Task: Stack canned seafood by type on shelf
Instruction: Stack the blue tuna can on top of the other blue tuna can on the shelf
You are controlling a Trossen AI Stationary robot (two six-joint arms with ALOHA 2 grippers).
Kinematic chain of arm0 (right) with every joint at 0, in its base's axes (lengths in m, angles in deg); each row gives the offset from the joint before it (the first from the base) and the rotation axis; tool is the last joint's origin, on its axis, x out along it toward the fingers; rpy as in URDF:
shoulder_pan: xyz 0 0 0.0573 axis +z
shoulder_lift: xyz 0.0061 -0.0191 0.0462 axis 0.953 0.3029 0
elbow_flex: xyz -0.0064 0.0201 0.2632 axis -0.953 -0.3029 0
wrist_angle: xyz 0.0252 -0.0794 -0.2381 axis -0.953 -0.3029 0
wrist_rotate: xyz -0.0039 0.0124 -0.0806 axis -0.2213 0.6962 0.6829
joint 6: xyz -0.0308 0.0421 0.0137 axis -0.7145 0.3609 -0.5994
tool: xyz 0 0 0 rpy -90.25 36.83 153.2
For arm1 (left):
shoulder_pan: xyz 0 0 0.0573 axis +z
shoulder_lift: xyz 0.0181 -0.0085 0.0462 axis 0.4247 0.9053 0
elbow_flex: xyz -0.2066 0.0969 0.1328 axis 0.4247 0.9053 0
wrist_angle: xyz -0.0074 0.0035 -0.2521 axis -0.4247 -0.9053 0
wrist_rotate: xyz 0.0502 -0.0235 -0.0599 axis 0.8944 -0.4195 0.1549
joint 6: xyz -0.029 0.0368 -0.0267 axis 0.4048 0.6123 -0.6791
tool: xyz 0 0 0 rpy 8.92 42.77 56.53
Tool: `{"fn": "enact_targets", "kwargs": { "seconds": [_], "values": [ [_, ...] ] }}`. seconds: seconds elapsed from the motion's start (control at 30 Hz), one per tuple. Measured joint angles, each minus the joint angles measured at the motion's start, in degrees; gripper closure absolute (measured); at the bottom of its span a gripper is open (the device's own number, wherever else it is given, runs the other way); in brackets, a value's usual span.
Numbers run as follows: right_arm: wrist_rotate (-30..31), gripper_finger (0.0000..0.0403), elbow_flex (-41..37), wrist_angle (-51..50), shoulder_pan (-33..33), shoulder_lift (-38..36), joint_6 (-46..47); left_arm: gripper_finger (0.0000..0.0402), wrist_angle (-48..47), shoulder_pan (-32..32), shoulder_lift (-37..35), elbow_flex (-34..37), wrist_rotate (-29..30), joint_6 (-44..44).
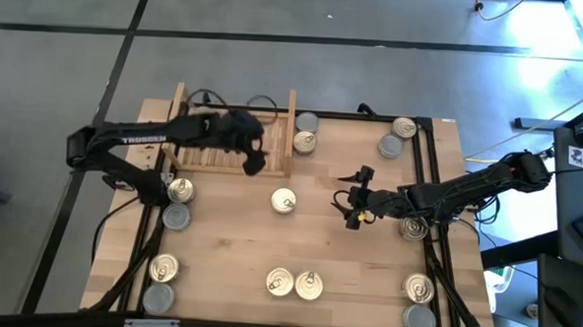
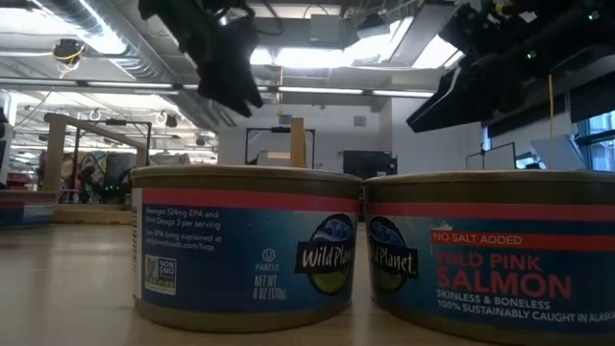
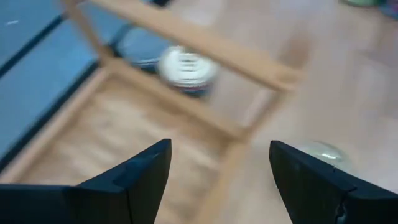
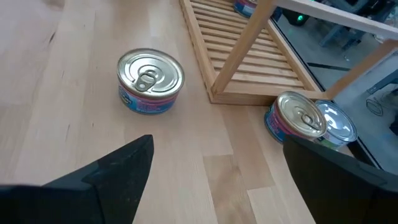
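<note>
The shelf (image 1: 218,146) is a light-wood slatted rack at the table's far left. Round seafood cans stand on their bases in scattered pairs: two (image 1: 305,141) against the shelf's right board, one gold-topped can (image 1: 283,201) alone at the table's middle, and others along the left, near and right edges. My left gripper (image 1: 255,165) hangs open above the shelf's right near corner, nothing between its fingers (image 3: 143,177). My right gripper (image 1: 349,198) stands open right of the middle can (image 4: 150,81), pointing at it, empty.
Two cans (image 2: 245,250) stand side by side at the table's near edge, close before the low camera. More pairs sit at the far right (image 1: 398,137), near left (image 1: 161,281) and near right (image 1: 419,302). Bare wood lies around the middle can.
</note>
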Motion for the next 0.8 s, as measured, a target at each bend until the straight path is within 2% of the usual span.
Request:
{"fn": "enact_targets", "kwargs": {
  "seconds": [0.2, 0.4, 0.6, 0.8],
  "values": [
    [-2.3, 0.0045, 0.0, 0.8, 0.0, 0.0, 0.0, 0.0133, 6.7, -9.5, 4.0, 3.6, -0.2, -0.6],
    [-5.7, 0.0045, 0.0, 3.2, 0.0, 0.2, -0.4, 0.0133, 26.6, -16.4, 9.6, 10.0, -0.3, 5.7],
    [-9.5, 0.0045, 0.1, 6.9, 0.0, 3.0, -1.3, 0.0151, 33.4, -15.8, 14.1, 13.8, 0.5, 7.3],
    [-9.5, 0.0045, 0.0, 12.1, 0.0, 7.9, -1.6, 0.0190, 39.5, -14.5, 14.8, 19.1, -1.3, 6.0]
  ]
}}
